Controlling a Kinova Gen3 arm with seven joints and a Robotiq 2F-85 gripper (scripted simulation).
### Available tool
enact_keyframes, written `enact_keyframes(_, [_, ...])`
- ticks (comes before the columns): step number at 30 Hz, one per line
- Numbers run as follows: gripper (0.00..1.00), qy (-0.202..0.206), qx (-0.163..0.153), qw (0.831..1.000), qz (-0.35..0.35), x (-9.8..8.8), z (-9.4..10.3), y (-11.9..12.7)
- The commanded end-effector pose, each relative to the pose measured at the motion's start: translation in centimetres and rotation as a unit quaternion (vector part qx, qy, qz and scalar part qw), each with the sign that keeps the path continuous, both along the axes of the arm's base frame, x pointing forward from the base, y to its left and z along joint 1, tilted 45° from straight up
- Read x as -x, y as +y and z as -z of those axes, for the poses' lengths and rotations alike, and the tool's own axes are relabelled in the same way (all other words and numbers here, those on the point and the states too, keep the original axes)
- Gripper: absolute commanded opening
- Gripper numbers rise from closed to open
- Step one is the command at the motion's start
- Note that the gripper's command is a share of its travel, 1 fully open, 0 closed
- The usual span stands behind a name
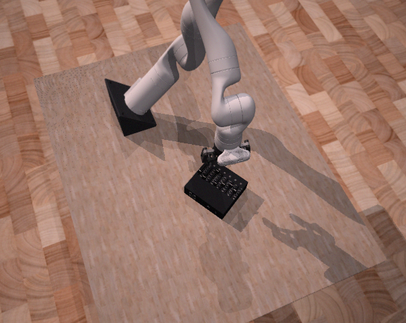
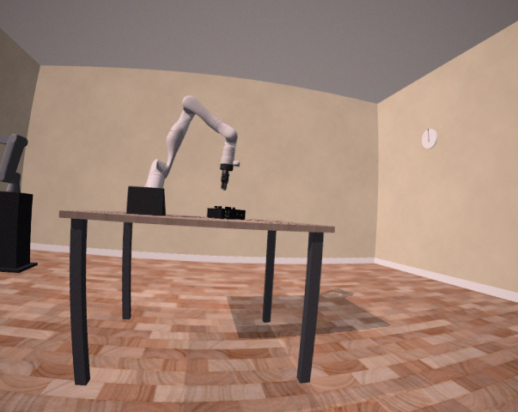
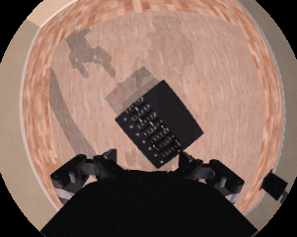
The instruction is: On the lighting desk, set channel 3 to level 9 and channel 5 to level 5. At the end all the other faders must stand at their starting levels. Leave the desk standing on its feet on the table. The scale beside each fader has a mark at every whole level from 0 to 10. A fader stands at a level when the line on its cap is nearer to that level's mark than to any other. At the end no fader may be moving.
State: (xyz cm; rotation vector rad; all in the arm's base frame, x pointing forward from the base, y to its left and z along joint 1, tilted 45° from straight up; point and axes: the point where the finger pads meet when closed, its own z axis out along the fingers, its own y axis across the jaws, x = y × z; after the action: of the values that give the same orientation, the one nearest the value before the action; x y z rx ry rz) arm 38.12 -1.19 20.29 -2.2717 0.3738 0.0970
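No legible markings on the desk. Fingers apart, holding nothing — gripper hangs above the desk's fader end. The desk sits mid-surface, well clear of every edge.

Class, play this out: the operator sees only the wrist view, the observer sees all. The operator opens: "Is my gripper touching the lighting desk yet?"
Observer: No. In the exterior view the gripper hangs above the lighting desk, with a clear gap between them.
Operator: Is the desk tipped?
Observer: No, in the exterior view it sits level on the table.
Operator: How does it lie on the table?
Observer: In the top view it lies askew to the table's edges, well inside them.
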Motion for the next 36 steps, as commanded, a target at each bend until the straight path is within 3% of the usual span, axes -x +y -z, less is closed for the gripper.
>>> enact_keyframes(1, [1.0, -0.035, 0.012, 0.999, -0.007, -0.7, 0.0, -1.9])
enact_keyframes(8, [1.0, -0.085, 0.039, 0.995, -0.038, -1.4, 0.2, -3.9])
enact_keyframes(28, [1.0, -0.088, 0.04, 0.995, -0.04, -1.4, 0.2, -3.9])
enact_keyframes(36, [1.0, -0.108, 0.042, 0.991, -0.065, -1.3, 0.3, -3.6])
